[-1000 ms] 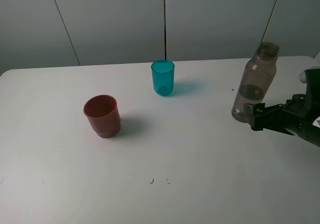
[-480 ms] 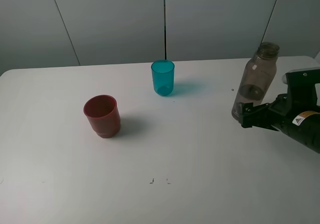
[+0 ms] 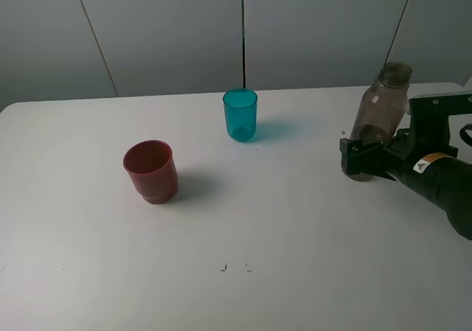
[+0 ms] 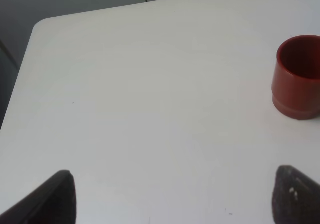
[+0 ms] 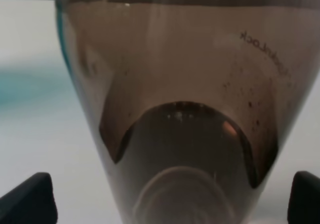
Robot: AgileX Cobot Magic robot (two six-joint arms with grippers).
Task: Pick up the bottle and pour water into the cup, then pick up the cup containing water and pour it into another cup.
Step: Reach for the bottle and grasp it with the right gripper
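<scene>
Straddling the smoky bottle [image 3: 381, 110] with parted jaws

Seen from the high camera, the smoky bottle stands at the right of the white worktop [image 3: 295, 235], with the right pincer [image 3: 360, 156] at its base. The teal cup [image 3: 240, 115] and the red-brown cup [image 3: 150, 171] sit well apart from it. In the left wrist view, the left pincer [image 4: 175, 199] is open over the worktop, near the red-brown cup. In the right wrist view, the smoky bottle fills the gap between wide-open fingers [image 5: 30, 199].

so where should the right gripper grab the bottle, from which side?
Grip the bottle low on its body, above the base, coming in level from the robot's right. It stands tall and slim with an open neck, so a low side grip should keep it steady. The right gripper straddles it, jaws open.
</scene>
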